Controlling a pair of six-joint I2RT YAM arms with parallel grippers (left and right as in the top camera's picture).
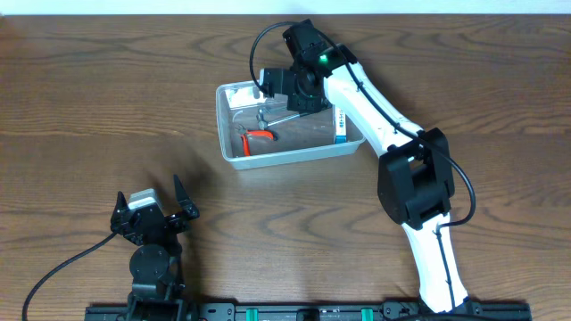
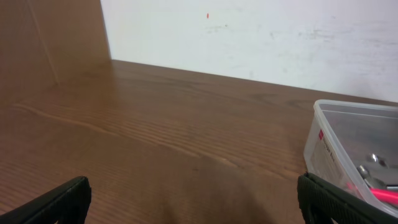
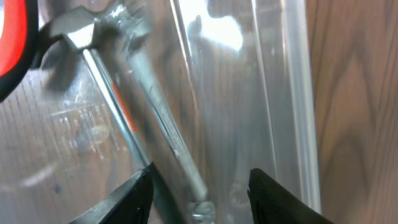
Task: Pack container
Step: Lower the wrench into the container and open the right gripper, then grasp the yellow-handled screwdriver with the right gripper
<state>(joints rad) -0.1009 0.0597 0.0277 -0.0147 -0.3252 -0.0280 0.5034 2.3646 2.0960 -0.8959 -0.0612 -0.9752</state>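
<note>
The clear plastic container (image 1: 285, 160) sits at the table's middle. It holds red-handled pliers (image 1: 259, 136), a metal wrench (image 1: 281, 117) and a small blue-and-white box (image 1: 340, 120) at its right end. My right gripper (image 1: 287, 102) hangs over the container's back part. In the right wrist view its fingers (image 3: 199, 193) are open, with the wrench (image 3: 161, 118) lying between them beside the container's wall (image 3: 292, 93). A red pliers handle (image 3: 12, 37) shows at the top left. My left gripper (image 1: 152, 198) is open and empty, well above the table, front left.
A second thin metal tool with an orange stripe (image 3: 109, 87) lies next to the wrench. The left wrist view shows bare wood between the fingers (image 2: 193, 202), the container's corner (image 2: 329, 134) at the right and a white wall behind.
</note>
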